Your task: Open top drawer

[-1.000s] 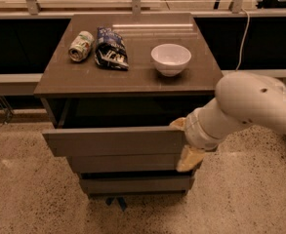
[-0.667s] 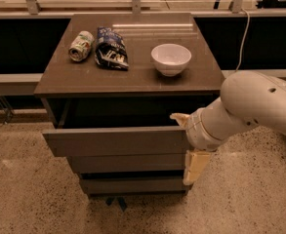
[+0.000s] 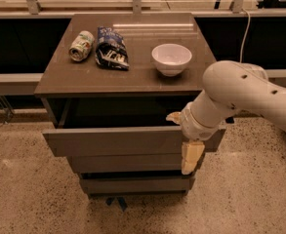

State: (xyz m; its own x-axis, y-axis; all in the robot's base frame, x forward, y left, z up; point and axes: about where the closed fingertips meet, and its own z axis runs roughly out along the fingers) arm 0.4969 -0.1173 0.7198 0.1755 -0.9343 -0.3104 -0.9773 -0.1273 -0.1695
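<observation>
Cream-yellow fingers (image 3: 192, 156) mark the gripper (image 3: 180, 143), which sits at the right end of the top drawer (image 3: 113, 141), at the tip of a thick white arm (image 3: 240, 89) that reaches in from the right. The fingers are spread wide apart. One points left just above the upper edge of the drawer front, at the mouth of the opening. The other hangs down across the face of that front, with its tip over the drawer front beneath. Whether either finger presses on the front cannot be told.

The top drawer stands pulled part-way out of the grey-brown cabinet (image 3: 132, 77). Its plain flat front sits forward of the two lower drawer fronts (image 3: 123, 163), and a dark gap shows behind it under the cabinet top.

On the cabinet top a white bowl (image 3: 171, 58) rests near the right side, behind the gripper. A dark crumpled bag (image 3: 111, 48) and a can (image 3: 81, 45) on its side lie to the left, just beside each other. The cabinet stands on a speckled floor (image 3: 30, 199).
</observation>
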